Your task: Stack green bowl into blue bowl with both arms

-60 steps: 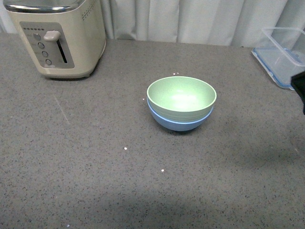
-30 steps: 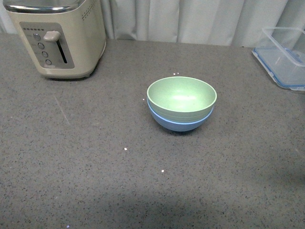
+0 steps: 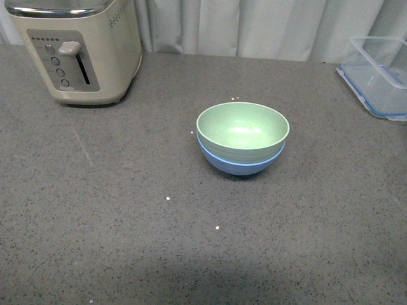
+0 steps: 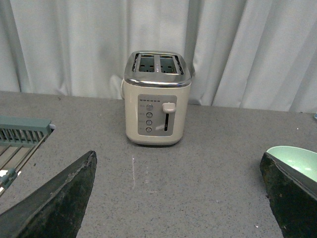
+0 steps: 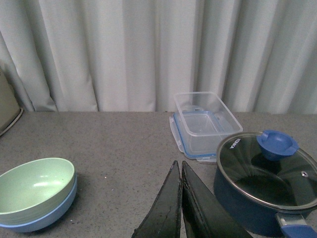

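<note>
The green bowl [image 3: 242,129] sits nested inside the blue bowl [image 3: 240,164] at the middle of the grey counter; only the blue rim and lower wall show. No arm appears in the front view. In the right wrist view the green bowl [image 5: 33,185] in the blue bowl [image 5: 45,213] stands off to one side, well apart from my right gripper [image 5: 179,166], whose fingers are pressed together and hold nothing. In the left wrist view my left gripper [image 4: 178,156] is spread wide over bare counter, with the green bowl's rim [image 4: 296,158] just behind one finger.
A cream toaster [image 3: 76,47] stands at the back left, and a clear container [image 3: 378,73] with a blue rim at the back right. The right wrist view shows a dark blue pot with a glass lid [image 5: 265,181] close to the gripper. A rack [image 4: 22,131] lies beside the left arm.
A black piece of the right arm at the right edge two seconds ago has left the front view. The stacked bowls have not moved.
</note>
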`<action>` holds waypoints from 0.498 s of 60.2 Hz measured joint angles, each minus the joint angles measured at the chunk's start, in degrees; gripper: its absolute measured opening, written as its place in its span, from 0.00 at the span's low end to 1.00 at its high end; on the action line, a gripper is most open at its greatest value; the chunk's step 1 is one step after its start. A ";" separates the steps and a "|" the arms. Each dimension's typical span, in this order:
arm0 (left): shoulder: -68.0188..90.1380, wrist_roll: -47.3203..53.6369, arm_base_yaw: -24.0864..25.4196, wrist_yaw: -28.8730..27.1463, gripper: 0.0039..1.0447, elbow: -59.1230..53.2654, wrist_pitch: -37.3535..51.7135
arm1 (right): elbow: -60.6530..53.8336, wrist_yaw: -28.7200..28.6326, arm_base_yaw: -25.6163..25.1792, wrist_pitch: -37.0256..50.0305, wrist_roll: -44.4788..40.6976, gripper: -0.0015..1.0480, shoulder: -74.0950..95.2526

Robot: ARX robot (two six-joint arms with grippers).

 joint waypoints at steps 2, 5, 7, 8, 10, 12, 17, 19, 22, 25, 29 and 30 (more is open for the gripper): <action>0.00 0.00 0.00 0.00 0.94 0.00 0.00 | -0.09 0.00 0.00 -1.16 0.00 0.01 -1.27; 0.00 0.00 0.00 0.00 0.94 0.00 0.00 | -0.20 0.00 0.00 -2.99 0.00 0.01 -3.34; 0.00 0.00 0.00 0.00 0.94 0.00 0.00 | -0.26 0.00 0.00 -4.07 0.02 0.01 -4.52; 0.00 0.00 0.00 0.00 0.94 0.00 0.00 | -0.26 0.00 0.00 -4.83 0.00 0.01 -5.29; 0.00 0.00 0.00 0.00 0.94 0.00 0.00 | -0.26 0.00 0.00 -5.88 0.00 0.01 -6.49; 0.00 0.00 0.00 0.00 0.94 0.00 0.00 | -0.26 0.00 0.00 -6.88 0.00 0.01 -7.65; 0.00 0.00 0.00 0.00 0.94 0.00 0.00 | -0.28 0.00 0.00 -9.55 0.00 0.01 -10.64; 0.00 0.00 0.00 0.00 0.94 0.00 0.00 | -0.28 0.00 0.00 -10.82 0.00 0.01 -11.98; 0.00 0.00 0.00 0.00 0.94 0.00 0.00 | -0.28 0.00 0.00 -12.39 0.00 0.01 -13.62; 0.00 0.00 0.00 0.00 0.94 0.00 0.00 | -0.28 0.00 0.00 -14.43 0.00 0.01 -15.69; 0.00 0.00 0.00 0.00 0.94 0.00 0.00 | -0.28 0.00 0.00 -16.57 0.00 0.01 -18.01; 0.00 0.00 0.00 0.00 0.94 0.00 0.00 | -0.28 0.00 0.00 -17.33 0.00 0.01 -18.84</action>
